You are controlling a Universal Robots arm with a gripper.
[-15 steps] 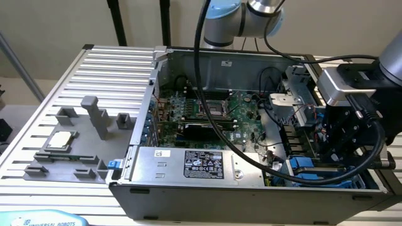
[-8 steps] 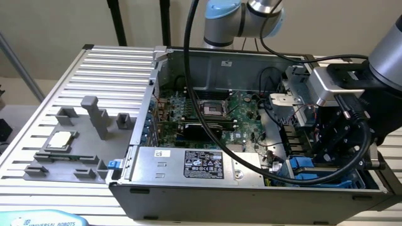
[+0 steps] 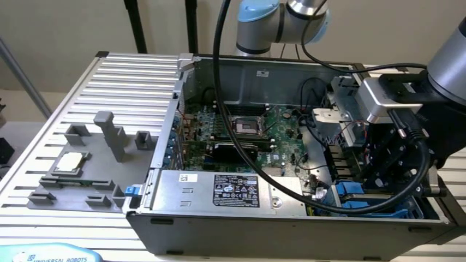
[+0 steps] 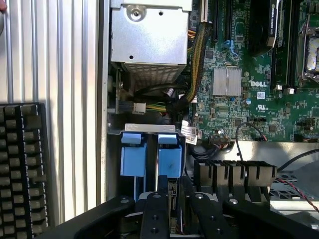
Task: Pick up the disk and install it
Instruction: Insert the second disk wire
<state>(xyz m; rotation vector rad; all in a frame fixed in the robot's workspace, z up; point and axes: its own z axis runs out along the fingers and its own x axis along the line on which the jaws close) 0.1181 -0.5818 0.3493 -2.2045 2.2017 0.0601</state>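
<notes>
The disk (image 4: 173,196) stands on edge in the drive bay at the case's front corner, on the exterior view's right. Its blue carrier rail (image 4: 169,159) sits beside a second blue rail (image 4: 132,158). My gripper (image 4: 175,219) reaches down into that bay, its black fingers (image 4: 154,219) part open near the disk's thin edge. In the exterior view the gripper (image 3: 382,174) hangs low inside the open computer case (image 3: 218,229), just above the blue bay parts (image 3: 353,191).
A silver power supply with a black label (image 3: 233,191) fills the case's front. The motherboard (image 3: 248,131) lies behind it, with cables (image 4: 197,59) and a metal cage (image 4: 149,35) close by. On the slatted table (image 3: 117,76) is a grey fixture holding a CPU chip (image 3: 71,162).
</notes>
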